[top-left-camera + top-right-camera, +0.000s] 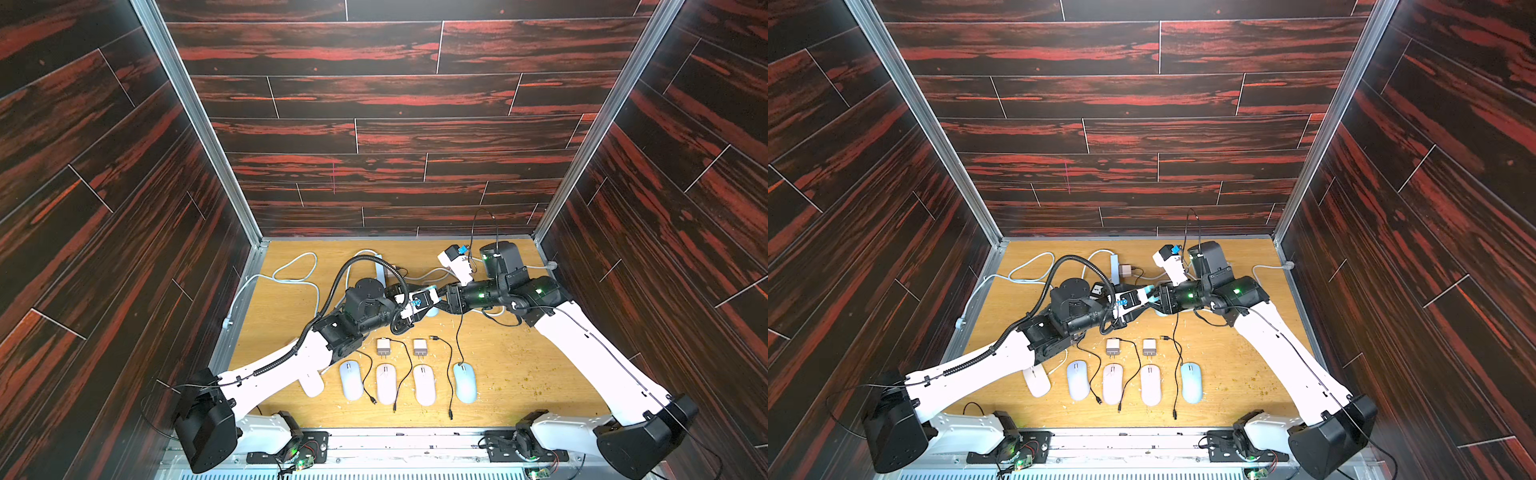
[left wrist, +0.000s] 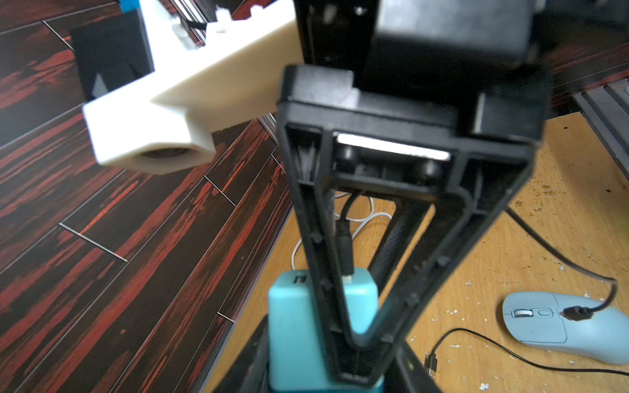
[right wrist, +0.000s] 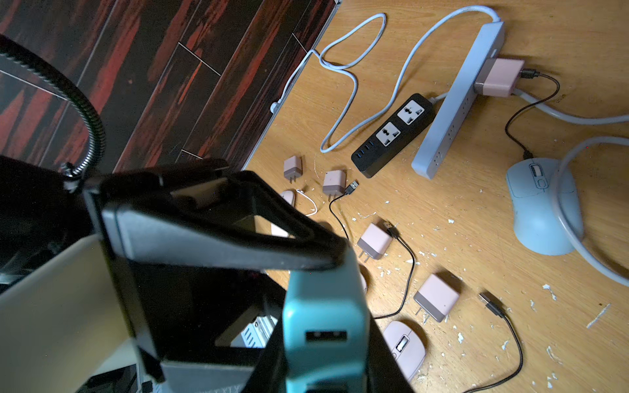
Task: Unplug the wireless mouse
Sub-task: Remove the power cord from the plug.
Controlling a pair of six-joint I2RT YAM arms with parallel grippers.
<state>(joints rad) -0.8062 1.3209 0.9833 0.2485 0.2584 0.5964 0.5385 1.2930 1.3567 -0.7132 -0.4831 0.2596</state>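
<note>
The right claw [image 1: 1158, 300] is clamped on a teal charger [image 3: 323, 306] in mid-air; the left claw [image 1: 1142, 298] flanks it too, its grip unclear. A black cable [image 2: 345, 245] links the charger to the pale blue mouse [image 1: 464, 382] on the desk [image 1: 519, 374]

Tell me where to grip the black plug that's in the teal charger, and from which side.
I'd grip the black plug on its stiff moulded body, just clear of the teal charger, not the thin cable behind it. It stands straight out of the charger's end face, so come in from the side, square to its length, pinch across it and pull along its axis.
</note>
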